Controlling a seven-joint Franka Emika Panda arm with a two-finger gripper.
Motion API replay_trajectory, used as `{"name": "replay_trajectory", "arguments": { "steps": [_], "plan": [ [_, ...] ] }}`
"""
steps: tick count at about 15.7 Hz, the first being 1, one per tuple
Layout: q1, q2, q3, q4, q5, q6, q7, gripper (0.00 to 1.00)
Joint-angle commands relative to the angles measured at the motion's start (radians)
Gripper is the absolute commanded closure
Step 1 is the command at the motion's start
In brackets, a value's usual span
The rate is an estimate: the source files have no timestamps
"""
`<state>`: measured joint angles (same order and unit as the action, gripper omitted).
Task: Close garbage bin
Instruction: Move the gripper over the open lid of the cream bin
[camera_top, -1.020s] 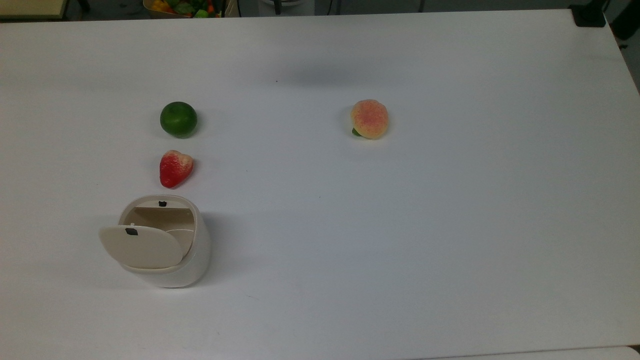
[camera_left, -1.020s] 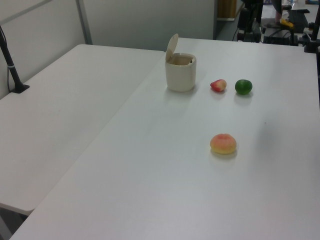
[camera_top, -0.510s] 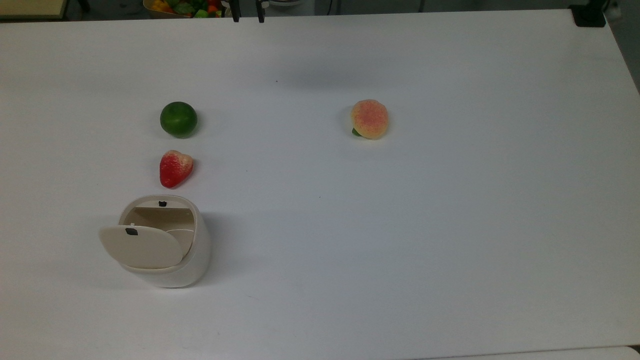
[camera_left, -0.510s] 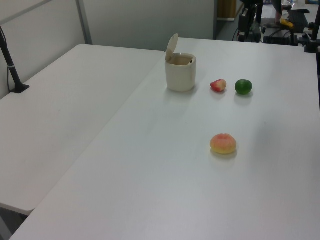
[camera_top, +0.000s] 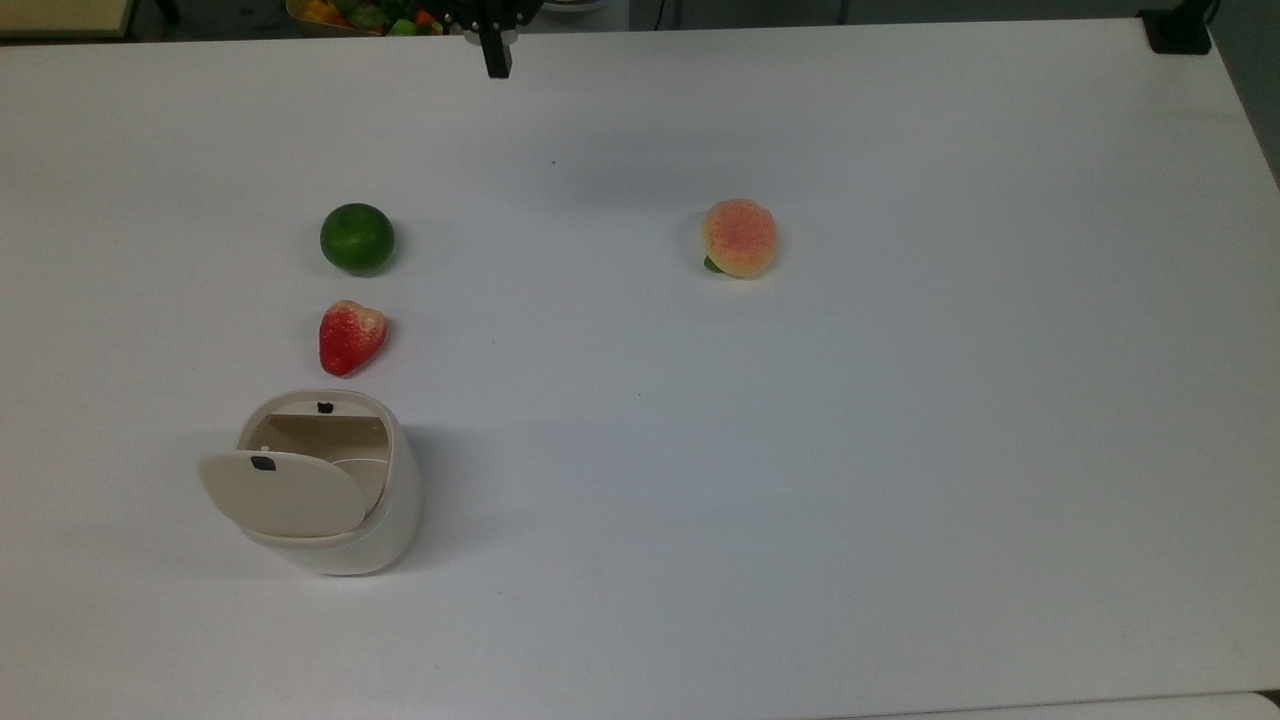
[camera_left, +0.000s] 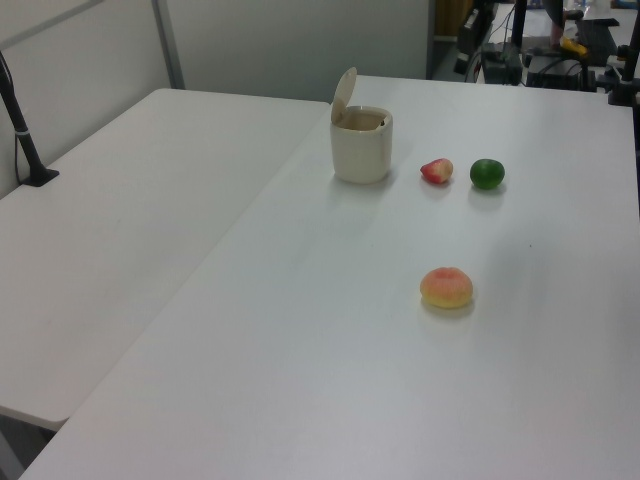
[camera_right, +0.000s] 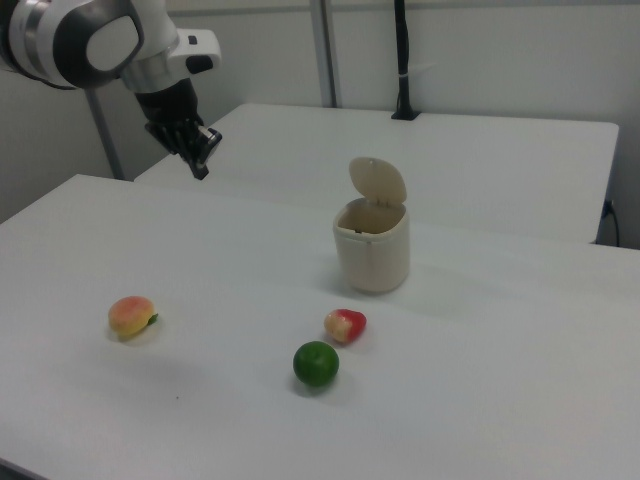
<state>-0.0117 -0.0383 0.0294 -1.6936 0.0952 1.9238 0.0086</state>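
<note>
— Going left to right in the right view, what comes first?
— The gripper (camera_right: 200, 160), up in the air over the white table (camera_right: 500, 400), fingers pressed together, holding nothing. Lower down lies the peach (camera_right: 131, 316).
— Then?
— The lime (camera_right: 316, 364) and strawberry (camera_right: 345, 325), just beside each other. Behind them stands the garbage bin (camera_right: 373, 246), upright, its lid (camera_right: 378, 181) raised, well apart from the gripper.

The arm (camera_right: 90, 40) runs off the right view's upper-left corner — the bin's (camera_left: 361, 145) inside sits mostly hidden behind its wall.
</note>
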Motion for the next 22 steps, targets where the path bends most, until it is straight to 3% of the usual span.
{"name": "replay_trajectory", "arguments": {
  "steps": [1,15,19,22],
  "plan": [
    [-0.016,0.017,-0.011,-0.006,0.020,0.159,0.001,1.00],
    [-0.057,0.248,-0.028,0.008,0.008,0.868,0.011,1.00],
    [-0.065,0.348,-0.057,0.064,0.017,0.949,0.031,1.00],
    [-0.063,0.460,-0.069,0.164,0.012,1.031,0.091,1.00]
  ]
}}
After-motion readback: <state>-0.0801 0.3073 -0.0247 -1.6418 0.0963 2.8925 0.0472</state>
